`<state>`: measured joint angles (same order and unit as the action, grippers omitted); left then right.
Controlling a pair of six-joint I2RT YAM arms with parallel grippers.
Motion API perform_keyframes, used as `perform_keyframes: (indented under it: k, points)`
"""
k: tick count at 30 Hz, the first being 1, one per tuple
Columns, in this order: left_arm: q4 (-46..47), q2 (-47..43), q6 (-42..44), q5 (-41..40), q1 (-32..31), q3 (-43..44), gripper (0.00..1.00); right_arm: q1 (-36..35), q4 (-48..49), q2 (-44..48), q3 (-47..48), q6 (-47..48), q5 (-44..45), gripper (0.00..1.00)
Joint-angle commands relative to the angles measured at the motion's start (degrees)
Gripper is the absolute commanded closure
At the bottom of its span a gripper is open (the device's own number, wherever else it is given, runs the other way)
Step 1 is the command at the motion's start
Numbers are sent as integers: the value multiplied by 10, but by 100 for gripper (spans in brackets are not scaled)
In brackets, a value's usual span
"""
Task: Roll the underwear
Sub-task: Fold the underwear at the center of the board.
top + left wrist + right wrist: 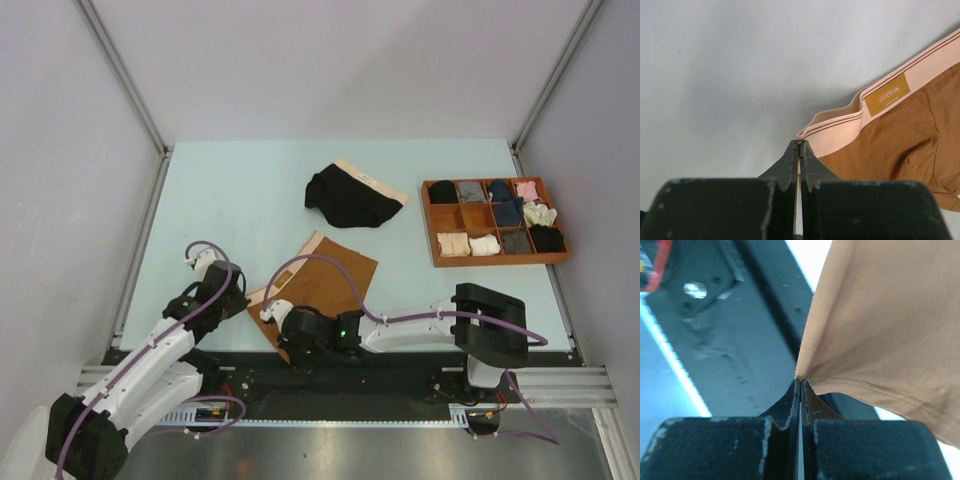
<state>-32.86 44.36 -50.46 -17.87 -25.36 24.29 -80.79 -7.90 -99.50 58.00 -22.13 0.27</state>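
Underwear lay on the table (pixel 230 190). The brown underwear (pixel 325 280) sat at the near edge, between the left gripper (pixel 240 292) and the right gripper (pixel 288 338). The black underwear (pixel 350 198) lay farther back, near a wooden tray (pixel 428 222).

At the left wrist, the left gripper (pixel 799 145) was squeezed closed on the pale waistband (pixel 840 135).

At the right wrist, the right gripper (pixel 800 381) was squeezed closed on a corner of the brown underwear (pixel 880 330).
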Motion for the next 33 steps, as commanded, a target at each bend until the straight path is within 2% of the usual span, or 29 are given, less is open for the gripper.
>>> perform_keyframes:
  k: [1, 6, 18, 27, 33]
  points:
    - [-28, -7, 38, -12, 3, 45, 100, -4, -14, 54, 32, -11, -30, 100]
    - [-20, 76, 64, 6, -4, 112, 100, 52, -52, 96, 33, -19, -20, 100]
    - [43, 246, 83, 31, -43, 254, 100, 189, -142, 141, 32, 34, -11, 100]
    - [61, 410, 104, 49, -66, 384, 100, 294, -169, 151, 26, 62, -34, 100]
    - [63, 485, 112, 59, -77, 463, 100, 348, -178, 152, 20, 85, -48, 100]
